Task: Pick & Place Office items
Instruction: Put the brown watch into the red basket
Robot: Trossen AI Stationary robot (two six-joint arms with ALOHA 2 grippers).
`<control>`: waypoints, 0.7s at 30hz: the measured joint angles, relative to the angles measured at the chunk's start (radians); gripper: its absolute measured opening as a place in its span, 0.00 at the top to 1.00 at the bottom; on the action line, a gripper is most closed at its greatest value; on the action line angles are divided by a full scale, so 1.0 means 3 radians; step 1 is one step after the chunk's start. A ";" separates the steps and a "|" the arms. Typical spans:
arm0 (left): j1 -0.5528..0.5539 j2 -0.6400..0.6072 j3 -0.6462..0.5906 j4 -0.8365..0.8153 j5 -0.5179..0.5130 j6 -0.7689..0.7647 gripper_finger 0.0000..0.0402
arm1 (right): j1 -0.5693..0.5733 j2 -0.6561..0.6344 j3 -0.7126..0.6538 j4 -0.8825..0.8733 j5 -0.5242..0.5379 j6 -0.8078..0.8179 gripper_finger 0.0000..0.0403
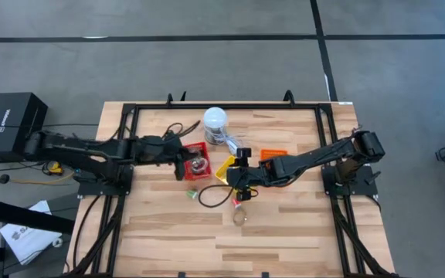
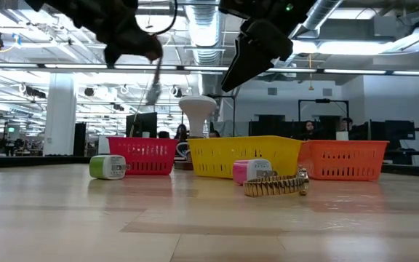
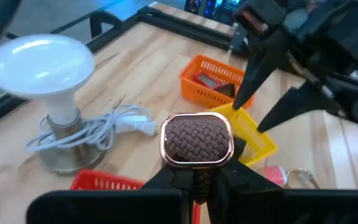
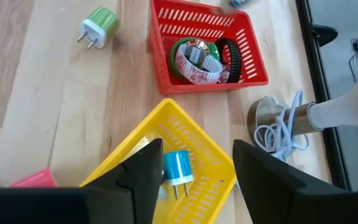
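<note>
While your right gripper (image 4: 194, 165) hangs over the yellow tray (image 4: 201, 140) with its fingers spread apart and nothing between them, a blue charger plug (image 4: 178, 169) lies inside that tray, directly under the gap. Your left gripper (image 3: 197, 180) sits above the red tray (image 1: 196, 160), fingers pressed together on a watch with a brown woven band (image 3: 196, 138) in a rose-gold frame, held up off the table.

In the red tray you can see several watches (image 4: 197, 55) piled together, one with a reddish patterned strap and a dark band beside it. A green charger plug (image 4: 100, 23) lies on the bare wood of the table (image 1: 284, 232), near the red tray but apart from it. A pink charger (image 2: 251, 170) rests on the table just in front of the yellow tray, with a gold metal watch bracelet (image 2: 276, 185) touching or just beside it. The orange tray (image 3: 210, 81) holds a dark item you cannot identify. The white lamp with its coiled cable (image 3: 48, 81) stands behind the red tray.
</note>
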 joint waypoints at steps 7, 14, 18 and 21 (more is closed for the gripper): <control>0.0032 0.0145 -0.0285 -0.0015 -0.0058 -0.0217 0.98 | 0.0000 0.0000 0.0000 0.0001 -0.0029 0.0074 0.58; 0.0131 0.0337 -0.0544 0.0013 -0.0287 -0.0444 0.95 | 0.0039 0.0000 0.0001 -0.0017 -0.0431 0.0167 0.58; 0.0173 0.0329 -0.0567 0.0014 -0.0298 -0.0445 0.90 | 0.0099 0.0000 0.0001 0.0005 -0.0496 0.0168 0.58; 0.0173 0.0318 -0.0567 0.0022 -0.0298 -0.0427 0.84 | 0.0154 0.0000 0.0001 0.0020 -0.0535 0.0172 0.58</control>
